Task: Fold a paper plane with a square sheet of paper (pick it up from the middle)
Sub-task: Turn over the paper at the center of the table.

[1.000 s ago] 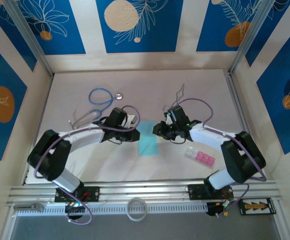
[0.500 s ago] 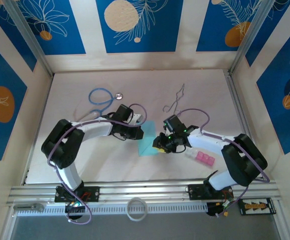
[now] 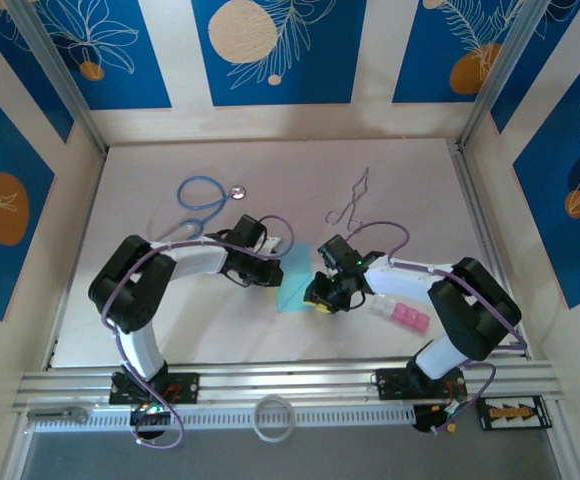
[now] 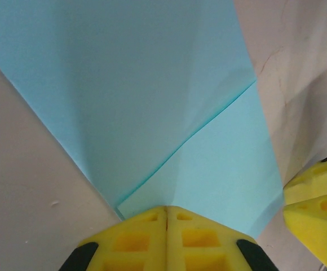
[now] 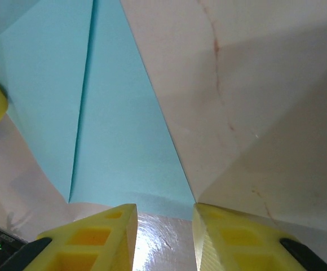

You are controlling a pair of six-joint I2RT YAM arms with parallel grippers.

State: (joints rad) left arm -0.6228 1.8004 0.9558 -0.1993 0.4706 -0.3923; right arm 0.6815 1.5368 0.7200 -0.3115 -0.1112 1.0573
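The light turquoise sheet of paper lies on the table between my two grippers, partly folded, with a flap edge running across it. My left gripper is shut, its yellow fingertips pressed together over the sheet's near corner; no paper shows between them. My right gripper is open at the sheet's lower right edge, and the paper's edge lies just ahead of its gap. A yellow finger of the right gripper shows in the left wrist view.
A blue-tubed stethoscope lies at the back left, and a pair of metal tongs at the back centre. Pink and clear plastic blocks sit just right of my right gripper. A white ring rests on the near rail.
Both grippers have closed in on the paper. The right gripper moved down and left to the sheet's lower right edge; the left arm shifted right, its gripper over the sheet's left side.
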